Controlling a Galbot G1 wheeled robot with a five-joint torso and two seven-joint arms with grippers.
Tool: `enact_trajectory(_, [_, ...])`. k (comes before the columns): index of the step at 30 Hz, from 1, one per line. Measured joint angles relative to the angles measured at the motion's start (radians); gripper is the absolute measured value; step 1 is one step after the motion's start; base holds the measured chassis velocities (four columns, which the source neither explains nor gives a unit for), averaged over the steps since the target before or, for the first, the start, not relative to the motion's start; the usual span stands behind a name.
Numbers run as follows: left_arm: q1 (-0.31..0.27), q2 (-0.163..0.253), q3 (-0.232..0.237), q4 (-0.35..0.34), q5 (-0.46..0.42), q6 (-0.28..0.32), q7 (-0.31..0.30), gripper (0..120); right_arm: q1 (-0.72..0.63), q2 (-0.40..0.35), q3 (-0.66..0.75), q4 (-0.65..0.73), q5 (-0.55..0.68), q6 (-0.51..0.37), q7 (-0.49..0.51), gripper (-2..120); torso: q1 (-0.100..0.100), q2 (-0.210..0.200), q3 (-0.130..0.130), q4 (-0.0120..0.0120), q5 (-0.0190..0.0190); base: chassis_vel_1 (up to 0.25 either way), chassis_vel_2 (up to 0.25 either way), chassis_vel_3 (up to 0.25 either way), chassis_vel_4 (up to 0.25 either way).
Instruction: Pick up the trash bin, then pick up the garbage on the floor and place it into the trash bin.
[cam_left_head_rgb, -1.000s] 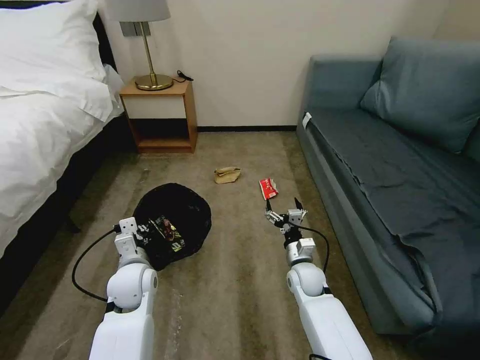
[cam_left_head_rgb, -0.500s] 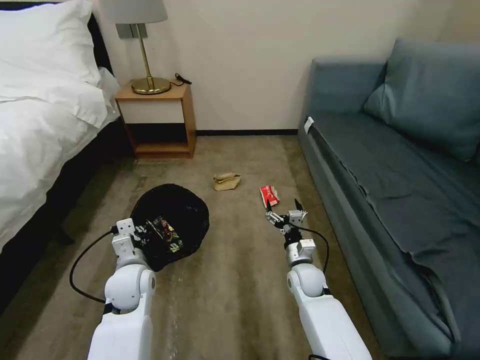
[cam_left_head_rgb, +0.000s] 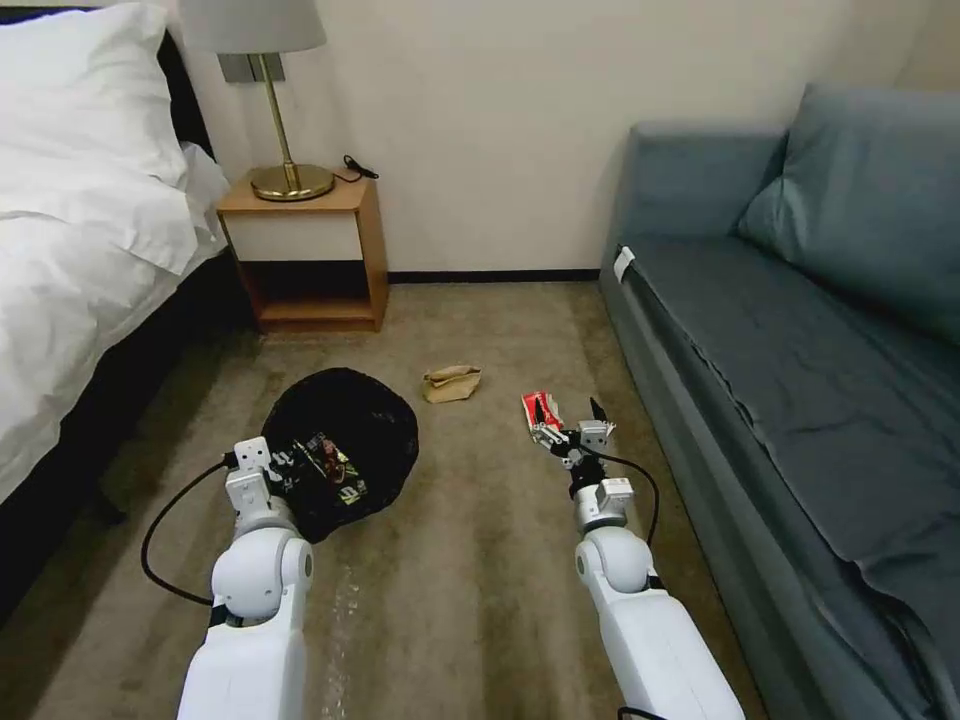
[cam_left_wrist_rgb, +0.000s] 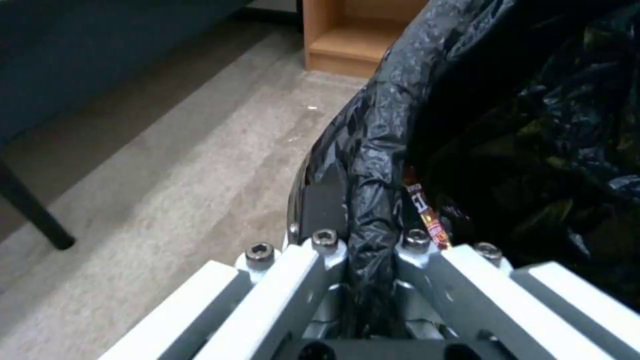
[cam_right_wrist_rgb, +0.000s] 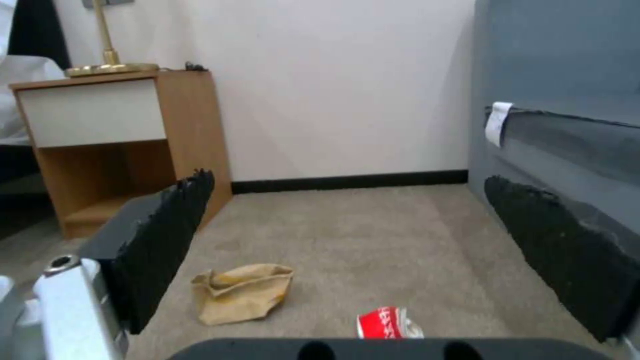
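Observation:
The trash bin (cam_left_head_rgb: 350, 440), lined with a crinkly black bag, hangs just above the carpet on my left. My left gripper (cam_left_head_rgb: 287, 466) is shut on its rim; the left wrist view shows the bag (cam_left_wrist_rgb: 373, 150) pinched between the fingers. A dark red-and-yellow snack wrapper (cam_left_head_rgb: 335, 470) lies inside the bin. My right gripper (cam_left_head_rgb: 567, 410) is open and held well above the red-and-white packet (cam_left_head_rgb: 533, 407) on the floor. In the right wrist view the packet (cam_right_wrist_rgb: 387, 322) lies well below the open fingers (cam_right_wrist_rgb: 167, 235). Crumpled tan paper (cam_left_head_rgb: 452, 383) (cam_right_wrist_rgb: 241, 292) lies farther ahead, between the arms.
A blue-grey sofa (cam_left_head_rgb: 800, 350) runs along the right. On the left is a bed with white linen (cam_left_head_rgb: 80, 260). A wooden nightstand (cam_left_head_rgb: 300, 250) with a brass lamp (cam_left_head_rgb: 290, 180) stands at the far wall. Open carpet (cam_left_head_rgb: 470, 560) lies between the arms.
The whole view has shifted as the camera advanced toward the far wall. The red-and-white packet and tan paper now sit closer to my right gripper. Both grippers keep their pose.

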Motion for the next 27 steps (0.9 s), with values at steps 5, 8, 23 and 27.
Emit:
enact_trajectory(5, [0.002, 0.0, 0.0, 0.0, 0.0, -0.002, -0.005, 1, -0.001, 0.0, 0.001, -0.001, 0.0, 0.0, -0.002, 100, 0.0, 0.0, 0.0, 0.0001, 0.0002, -0.136, 0.141, 0.144, -0.139])
enact_trajectory(8, [0.001, 0.001, -0.003, -0.001, 0.0, -0.006, -0.012, 1, -0.004, -0.002, -0.001, -0.001, 0.004, 0.0, -0.009, 100, 0.0, 0.0, 0.0, 0.0002, 0.0, -0.149, 0.154, 0.154, -0.134])
enact_trajectory(23, [0.0, 0.006, -0.002, -0.011, 0.0, -0.003, -0.011, 1, -0.001, -0.014, -0.008, -0.02, 0.009, -0.005, -0.023, 100, 0.0, 0.0, 0.0, 0.0002, 0.0001, -0.136, 0.133, 0.137, -0.135])
enact_trajectory(27, [0.0, 0.007, 0.0, -0.011, 0.0, -0.002, -0.008, 1, -0.004, -0.018, -0.006, -0.028, 0.008, -0.005, -0.029, 100, 0.0, 0.0, 0.0, 0.0, 0.0, -0.136, 0.133, 0.151, -0.149])
